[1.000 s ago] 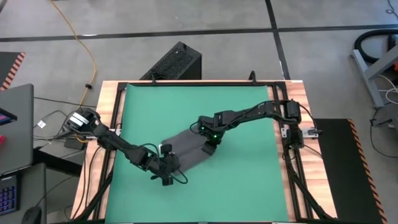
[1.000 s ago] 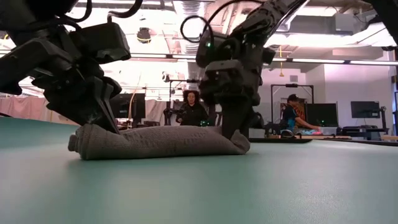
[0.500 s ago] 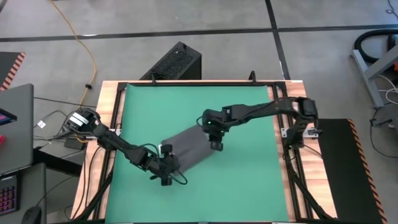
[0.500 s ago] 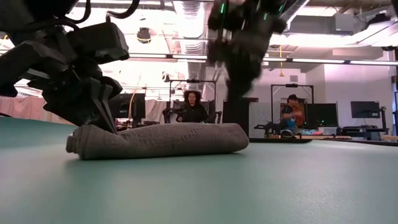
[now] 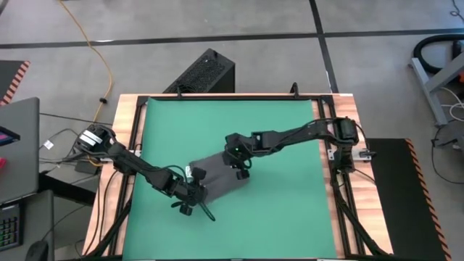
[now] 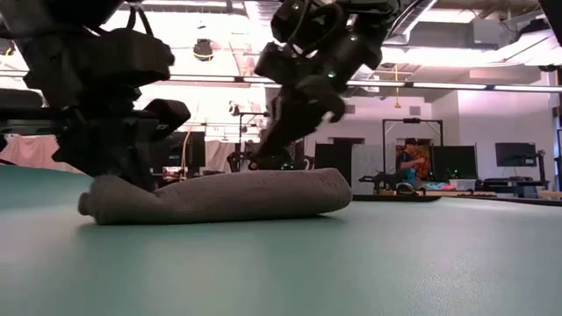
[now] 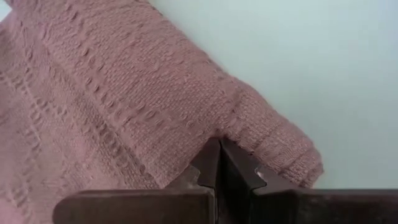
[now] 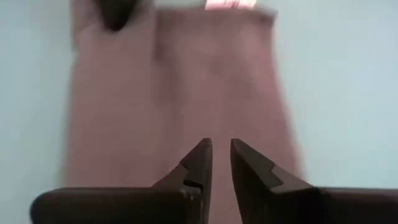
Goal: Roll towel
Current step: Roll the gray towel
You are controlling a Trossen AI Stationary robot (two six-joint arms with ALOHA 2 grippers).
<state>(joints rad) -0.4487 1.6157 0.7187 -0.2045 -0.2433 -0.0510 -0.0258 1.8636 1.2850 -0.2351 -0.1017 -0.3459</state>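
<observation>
The towel (image 5: pixel 220 176) is a dark grey cloth folded into a flat, wide rectangle, lying slantwise on the green mat (image 5: pixel 283 130); in the low view the towel (image 6: pixel 219 197) rests along its whole length. My left gripper (image 7: pixel 219 144) stands shut at the towel's near-left end. My right gripper (image 8: pixel 221 148) hovers over the towel's far-right part (image 8: pixel 174 93), its fingers a narrow gap apart with nothing between them. In the low view my right gripper (image 6: pixel 268 156) hangs just above the towel; I see no touch. My left gripper presses its shut fingertips (image 7: pixel 211 155) onto the towel's top close to its end (image 7: pixel 249 118), slanting down from the table's left. The cloth creases around the tips; whether any of it is pinched between them I cannot tell. The towel lies flat on the mat.
Bare green mat lies on all sides of the towel, widest toward the far edge and the right. A wooden frame (image 5: pixel 330 188) borders the mat. A black box (image 5: pixel 205 72) stands beyond the far edge. People sit in the room behind (image 6: pixel 408 162).
My right gripper has risen off the towel's right end, where it stood a second ago, and has rolled its wrist, drifting a little toward the left. That end has sprung back to a round shape. My left gripper has rolled in place, and the towel's left end has crept slightly leftward.
</observation>
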